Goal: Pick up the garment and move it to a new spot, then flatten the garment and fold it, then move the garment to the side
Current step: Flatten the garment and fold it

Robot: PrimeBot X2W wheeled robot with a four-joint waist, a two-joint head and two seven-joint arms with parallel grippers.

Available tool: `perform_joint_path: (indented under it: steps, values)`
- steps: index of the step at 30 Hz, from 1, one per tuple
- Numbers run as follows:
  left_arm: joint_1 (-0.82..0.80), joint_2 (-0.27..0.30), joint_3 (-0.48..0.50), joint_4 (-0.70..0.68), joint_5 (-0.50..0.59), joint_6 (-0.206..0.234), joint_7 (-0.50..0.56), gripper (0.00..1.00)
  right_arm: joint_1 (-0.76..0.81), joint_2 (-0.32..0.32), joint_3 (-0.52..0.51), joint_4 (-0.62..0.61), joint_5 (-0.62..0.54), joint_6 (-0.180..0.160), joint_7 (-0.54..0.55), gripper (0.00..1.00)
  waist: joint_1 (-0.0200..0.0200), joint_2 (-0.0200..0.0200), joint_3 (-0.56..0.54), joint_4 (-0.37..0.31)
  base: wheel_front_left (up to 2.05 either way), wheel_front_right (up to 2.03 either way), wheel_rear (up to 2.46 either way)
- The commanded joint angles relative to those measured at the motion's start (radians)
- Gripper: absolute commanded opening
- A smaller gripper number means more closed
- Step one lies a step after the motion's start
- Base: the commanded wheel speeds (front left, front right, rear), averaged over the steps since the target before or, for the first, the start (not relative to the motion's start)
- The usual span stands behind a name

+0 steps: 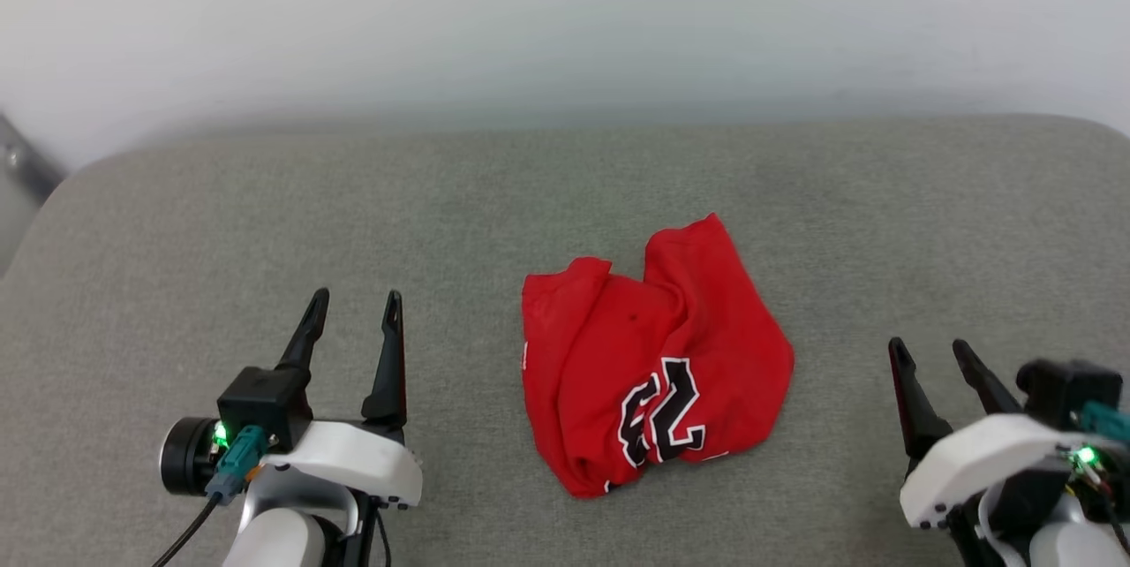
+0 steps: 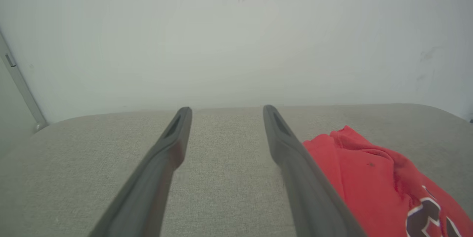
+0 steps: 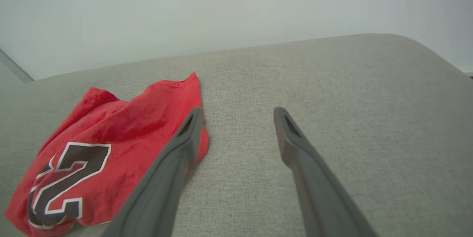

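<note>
Garment crumpled between two waiting tools, not yet picked up.
Red bundle lies mid-surface, number patch up, long axis running away from the robot and leaning slightly right. Off the garment's left side sits the left tool; off its right, and probably somewhat nearer, the right tool. Both are spread wide and empty.

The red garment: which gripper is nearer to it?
Right, but only slightly. The right gripper stands open just off the right edge of the garment; the left gripper stands open off its left edge, a bit farther. Neither touches it.
</note>
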Motion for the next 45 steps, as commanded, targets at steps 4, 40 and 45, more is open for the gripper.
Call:
perform_joint_path:
  steps: [4, 40, 45]
  values:
    - [-0.034, -0.015, -0.005, -0.020, 0.007, 0.007, -0.017, 1.00, -0.127, -0.046, -0.007, 0.107, 0.064, 0.000, 0.144, 1.00, 0.0000, 0.0000, 0.060, 0.054, 0.00, 0.00, 0.00]
    - [-0.059, -0.093, 0.012, 0.053, 0.041, -0.051, -0.061, 1.00, -0.552, -0.305, 0.210, 0.278, 0.218, 0.000, 0.564, 0.00, 0.0000, 0.0000, 0.093, 0.124, 0.00, 0.00, 0.00]
    - [-0.023, -0.081, 0.017, 0.056, 0.031, -0.045, -0.055, 1.00, -0.400, -0.332, 0.035, 0.164, 0.175, 0.000, 0.550, 0.00, 0.0000, 0.0000, 0.047, 0.077, 0.00, 0.00, 0.00]
